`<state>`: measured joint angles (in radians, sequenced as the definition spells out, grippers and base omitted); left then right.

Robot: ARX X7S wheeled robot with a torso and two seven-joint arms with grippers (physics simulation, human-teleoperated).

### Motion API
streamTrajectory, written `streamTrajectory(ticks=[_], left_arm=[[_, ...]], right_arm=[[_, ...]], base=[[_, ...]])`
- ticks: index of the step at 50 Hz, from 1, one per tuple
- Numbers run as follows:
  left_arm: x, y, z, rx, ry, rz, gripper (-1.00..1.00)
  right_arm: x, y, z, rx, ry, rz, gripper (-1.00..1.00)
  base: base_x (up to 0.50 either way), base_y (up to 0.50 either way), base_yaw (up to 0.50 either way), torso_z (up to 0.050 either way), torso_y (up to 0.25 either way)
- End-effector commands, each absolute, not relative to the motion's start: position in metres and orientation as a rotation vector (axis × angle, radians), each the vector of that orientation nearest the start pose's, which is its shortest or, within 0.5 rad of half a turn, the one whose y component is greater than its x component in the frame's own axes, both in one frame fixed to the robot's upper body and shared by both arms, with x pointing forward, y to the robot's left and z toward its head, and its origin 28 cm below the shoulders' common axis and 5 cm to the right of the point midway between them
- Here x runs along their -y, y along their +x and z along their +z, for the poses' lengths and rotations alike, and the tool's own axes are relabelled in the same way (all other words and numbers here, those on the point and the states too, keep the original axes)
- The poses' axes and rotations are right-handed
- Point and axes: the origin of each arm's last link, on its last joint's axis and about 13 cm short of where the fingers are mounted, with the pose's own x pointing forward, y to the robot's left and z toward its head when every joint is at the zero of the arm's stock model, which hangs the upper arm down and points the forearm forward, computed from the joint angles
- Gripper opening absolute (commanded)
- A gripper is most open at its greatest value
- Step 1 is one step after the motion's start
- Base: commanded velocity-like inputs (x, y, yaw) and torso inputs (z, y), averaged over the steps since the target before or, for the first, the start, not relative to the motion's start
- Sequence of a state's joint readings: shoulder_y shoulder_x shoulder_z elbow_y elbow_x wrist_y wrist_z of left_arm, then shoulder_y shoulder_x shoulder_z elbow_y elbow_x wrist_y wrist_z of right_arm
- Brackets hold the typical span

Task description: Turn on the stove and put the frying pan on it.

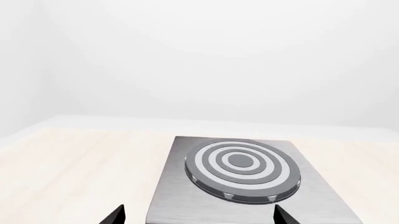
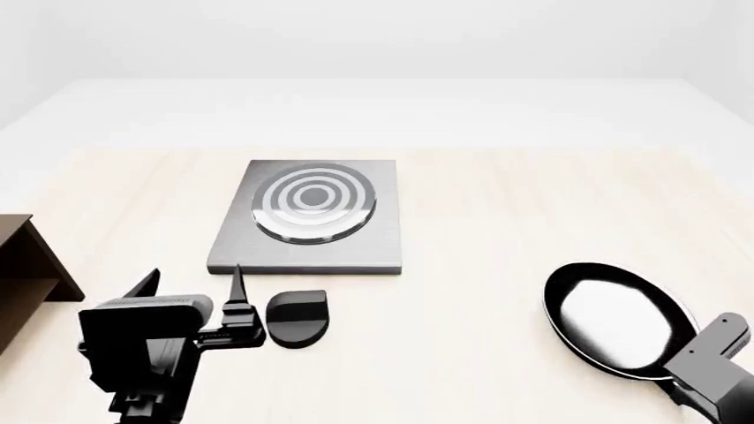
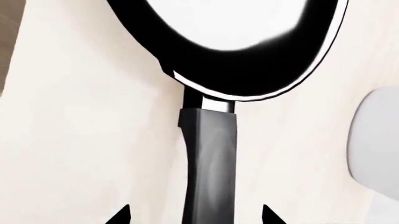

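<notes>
Left tool (image 2: 194,300) hangs spread wide before the flat brushed-grey metal stove (image 2: 309,218), beside its small black knob (image 2: 297,317). Right tool (image 3: 194,215), mostly cut off, straddles the glossy black frying pan (image 2: 619,320)'s long handle, prongs apart, pan resting on the pale wooden worktop (image 2: 495,230).

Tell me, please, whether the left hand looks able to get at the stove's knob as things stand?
Probably yes. The left hand hangs open just beside the knob, on the near side of the stove, and nothing lies between them on the table.
</notes>
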<state>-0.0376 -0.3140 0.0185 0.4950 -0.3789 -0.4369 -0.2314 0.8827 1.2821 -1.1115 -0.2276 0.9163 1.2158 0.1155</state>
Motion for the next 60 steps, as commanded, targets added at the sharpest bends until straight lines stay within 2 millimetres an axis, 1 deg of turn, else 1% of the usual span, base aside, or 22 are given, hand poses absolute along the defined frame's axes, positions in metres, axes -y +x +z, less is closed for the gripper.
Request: streamTrajectory(ticks=[1, 13, 20, 26, 27, 37, 43, 44, 45, 56, 60], left_arm=[[-0.244, 0.207, 0.1, 0.058, -0.027, 0.037, 1.0], [-0.243, 0.206, 0.102, 0.059, -0.024, 0.035, 1.0], [-0.243, 0.207, 0.102, 0.06, -0.022, 0.037, 1.0], [-0.243, 0.206, 0.102, 0.061, -0.02, 0.036, 1.0], [-0.243, 0.206, 0.102, 0.06, -0.02, 0.036, 1.0], [-0.242, 0.206, 0.101, 0.059, -0.021, 0.035, 1.0], [-0.243, 0.205, 0.102, 0.063, -0.023, 0.036, 1.0], [-0.243, 0.205, 0.102, 0.063, -0.023, 0.036, 1.0], [-0.243, 0.205, 0.102, 0.064, -0.025, 0.036, 1.0], [-0.243, 0.204, 0.103, 0.068, -0.024, 0.037, 1.0], [-0.243, 0.204, 0.104, 0.07, -0.024, 0.037, 1.0]], right_arm=[[0.295, 0.19, 0.145, -1.169, -0.784, 0.063, 1.0], [0.296, 0.192, 0.141, -1.123, -0.802, 0.05, 1.0], [0.3, 0.194, 0.131, -1.107, -0.806, 0.021, 1.0], [0.301, 0.195, 0.129, -1.078, -0.797, 0.017, 1.0], [0.301, 0.195, 0.128, -1.07, -0.802, 0.018, -1.0], [0.301, 0.196, 0.133, -1.035, -0.814, 0.012, -1.0], [0.299, 0.2, 0.147, -0.987, -0.824, 0.003, -1.0], [0.299, 0.2, 0.148, -0.987, -0.824, 0.003, -1.0], [0.298, 0.2, 0.152, -0.978, -0.825, 0.004, -1.0], [0.295, 0.201, 0.174, -0.946, -0.836, 0.017, -1.0], [0.292, 0.202, 0.184, -0.923, -0.837, 0.022, -1.0]], base=[[0.0, 0.0, 0.0, 0.0, 0.0], [0.0, 0.0, 0.0, 0.0, 0.0], [0.0, 0.0, 0.0, 0.0, 0.0], [0.0, 0.0, 0.0, 0.0, 0.0], [0.0, 0.0, 0.0, 0.0, 0.0], [0.0, 0.0, 0.0, 0.0, 0.0], [0.0, 0.0, 0.0, 0.0, 0.0], [0.0, 0.0, 0.0, 0.0, 0.0], [0.0, 0.0, 0.0, 0.0, 0.0], [0.0, 0.0, 0.0, 0.0, 0.0], [0.0, 0.0, 0.0, 0.0, 0.0]])
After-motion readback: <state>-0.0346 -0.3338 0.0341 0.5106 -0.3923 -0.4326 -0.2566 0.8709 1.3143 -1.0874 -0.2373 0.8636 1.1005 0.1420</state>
